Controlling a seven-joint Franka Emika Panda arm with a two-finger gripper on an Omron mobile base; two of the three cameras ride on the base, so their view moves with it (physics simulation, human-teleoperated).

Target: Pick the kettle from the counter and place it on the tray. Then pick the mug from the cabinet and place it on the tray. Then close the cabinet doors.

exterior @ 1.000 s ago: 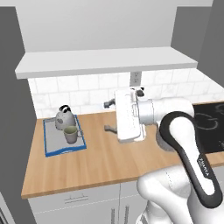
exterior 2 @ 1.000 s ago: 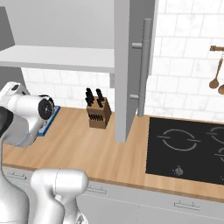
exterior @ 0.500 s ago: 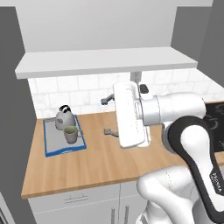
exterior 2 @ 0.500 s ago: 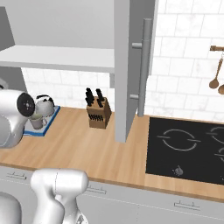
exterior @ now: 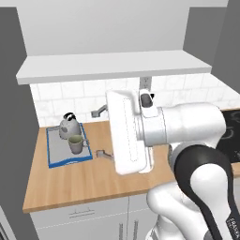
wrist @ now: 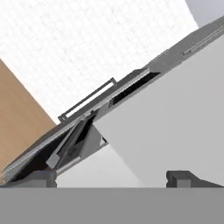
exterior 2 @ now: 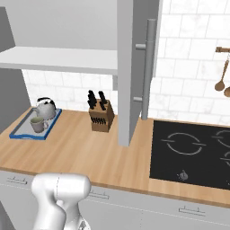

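On the tray (exterior: 63, 159), at the left part of the counter (exterior: 93, 180), stand both the kettle (exterior: 69, 125) and the mug (exterior: 76, 144); the kettle is at the back near the tiled wall and the mug just in front of it, very close, and I cannot tell if they touch. From the right base view the open cabinet door (exterior 2: 131, 72) stands edge-on with its long bar handle (exterior 2: 148, 67), and it hides the part of the wall behind it. Beside it on the counter is the knife block (exterior 2: 101, 117), and further right the black stovetop (exterior 2: 193, 155). Much of the counter in the left base view is covered by the white arm, which stretches to the left at middle height with the hand turned sideways. Its gripper (exterior: 101, 133) points to the left, fingers spread wide with nothing between them. The hand view is strongly rolled, so grey panels, white tiles and a wooden corner appear tilted and are hard to sort out.
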